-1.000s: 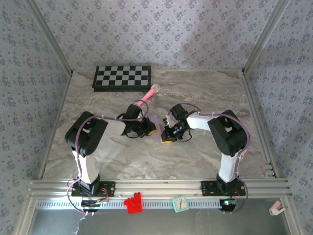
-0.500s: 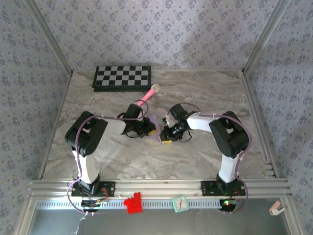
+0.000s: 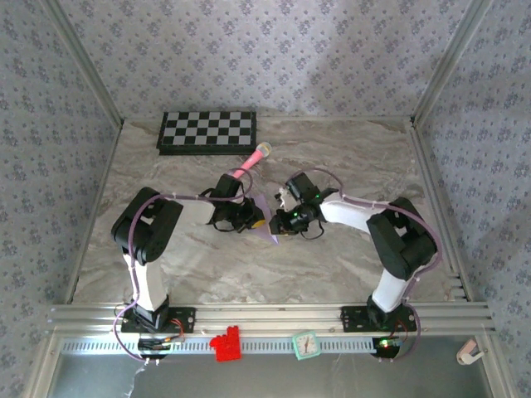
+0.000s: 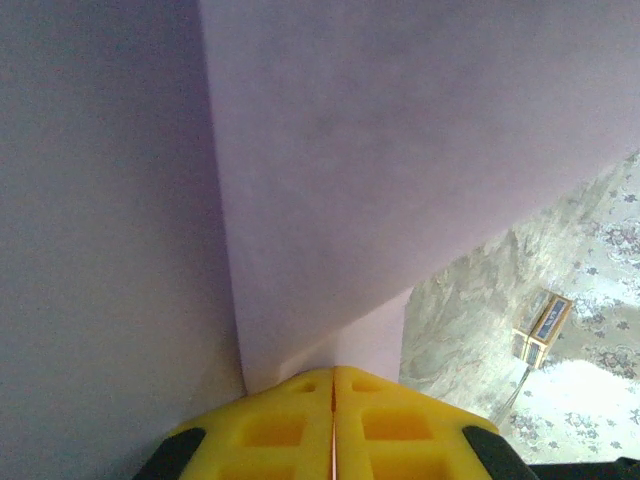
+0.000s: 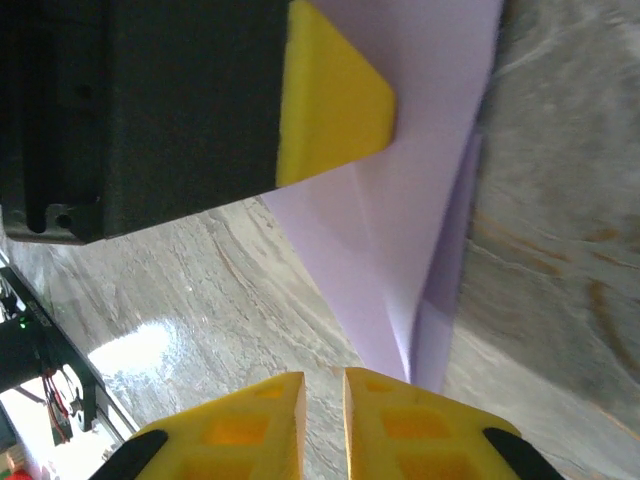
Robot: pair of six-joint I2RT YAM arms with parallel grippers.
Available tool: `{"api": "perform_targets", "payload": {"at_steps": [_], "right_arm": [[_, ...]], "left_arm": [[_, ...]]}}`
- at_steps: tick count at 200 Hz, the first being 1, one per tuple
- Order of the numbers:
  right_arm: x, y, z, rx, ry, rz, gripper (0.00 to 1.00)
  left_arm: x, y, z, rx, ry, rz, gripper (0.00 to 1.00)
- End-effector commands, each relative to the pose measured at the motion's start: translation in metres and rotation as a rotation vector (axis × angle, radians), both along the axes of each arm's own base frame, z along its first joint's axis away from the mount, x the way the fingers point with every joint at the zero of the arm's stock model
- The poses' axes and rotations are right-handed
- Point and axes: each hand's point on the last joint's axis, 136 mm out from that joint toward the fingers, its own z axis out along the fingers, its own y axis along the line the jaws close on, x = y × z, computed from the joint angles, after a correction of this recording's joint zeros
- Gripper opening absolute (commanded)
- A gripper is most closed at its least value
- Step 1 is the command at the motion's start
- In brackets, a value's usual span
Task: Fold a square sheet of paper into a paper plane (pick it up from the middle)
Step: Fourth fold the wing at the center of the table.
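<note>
Marble desk [image 5: 560, 250] under light, floppy paper plane [image 5: 420, 200]: left gripper [image 4: 333, 372] clamped on its fold; right gripper [image 5: 325, 378] slightly parted, empty, should probably pinch the tip just ahead.

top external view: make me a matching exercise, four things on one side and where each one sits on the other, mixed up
Things
1 checkered board
2 pink toy microphone
3 lavender paper
4 red block

Places
a between the left gripper and the right gripper
b far edge of the table, left of centre
c on the near rail
d on the table, between the board and the arms

Pairs: 1-b, 2-d, 3-a, 4-c
</note>
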Motion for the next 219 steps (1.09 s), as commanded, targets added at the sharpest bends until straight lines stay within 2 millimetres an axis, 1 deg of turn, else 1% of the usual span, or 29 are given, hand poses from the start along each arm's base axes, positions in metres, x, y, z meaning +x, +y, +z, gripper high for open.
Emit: {"api": "perform_targets", "payload": {"at_steps": [1,42,105,181,199,219], "right_arm": [[0.002,0.007,-0.006,-0.019,0.011,0.001,0.17],[0.001,0.004,-0.019,-0.038,0.031,-0.005,0.16],[-0.008,-0.002,-0.034,-0.055,0.078,0.005,0.16],[-0.011,-0.008,-0.045,-0.086,0.100,0.006,0.16],[-0.013,-0.010,-0.048,-0.095,0.108,0.009,0.16],[-0.015,-0.013,-0.052,-0.112,0.118,0.011,0.16]], "left_arm": [[-0.013,0.020,-0.034,0.128,0.090,0.023,0.08],[-0.016,0.023,-0.039,0.144,0.111,0.032,0.08],[-0.018,0.028,-0.044,0.163,0.133,0.046,0.06],[-0.016,0.027,-0.039,0.150,0.122,0.048,0.06],[-0.010,0.022,-0.028,0.112,0.093,0.044,0.07],[0.001,0.011,0.001,0.033,0.014,0.020,0.09]]}}
